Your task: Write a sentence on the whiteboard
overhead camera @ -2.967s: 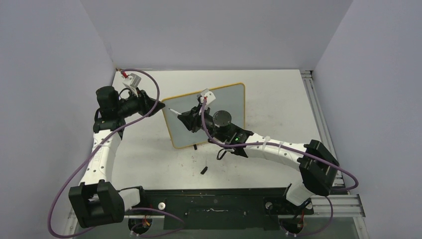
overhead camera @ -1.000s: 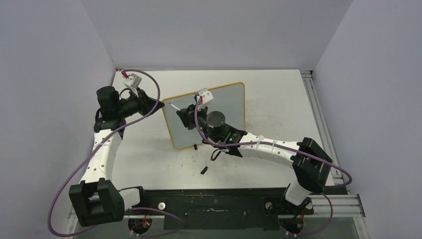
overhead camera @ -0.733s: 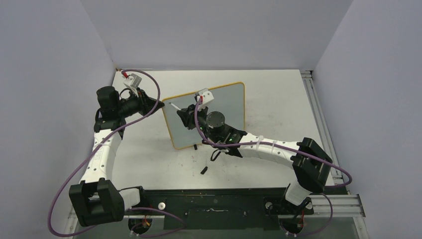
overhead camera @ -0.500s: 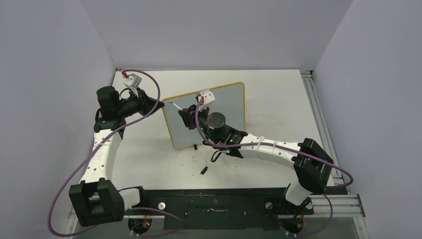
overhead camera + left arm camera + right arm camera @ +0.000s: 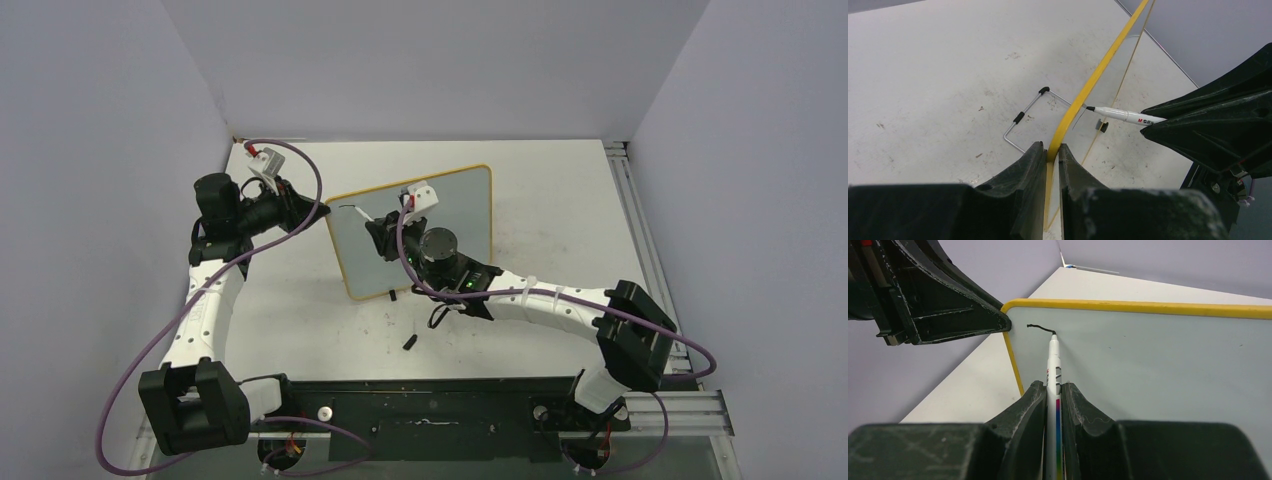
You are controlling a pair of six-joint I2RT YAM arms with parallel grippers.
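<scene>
The whiteboard [image 5: 462, 200], with a yellow frame, stands tilted on the table. My left gripper [image 5: 322, 211] is shut on its left edge; in the left wrist view the jaws [image 5: 1050, 150] pinch the yellow frame [image 5: 1098, 75]. My right gripper [image 5: 374, 230] is shut on a slim white marker [image 5: 1053, 360], whose tip touches the board's face [image 5: 1158, 355] near the upper left corner. Of the sentence, only one short black stroke [image 5: 1040, 328] shows, ending at the tip. The marker also shows in the left wrist view [image 5: 1123, 116].
A small black marker cap [image 5: 409, 341] lies on the table in front of the board. A thin wire stand [image 5: 1023, 117] sits behind the board. A metal rail [image 5: 640, 200] runs along the table's right edge. Grey walls enclose the table.
My right gripper carried the marker up to the board's upper left corner, then a little to the right, leaving a short black stroke. The left gripper and the board have not moved.
</scene>
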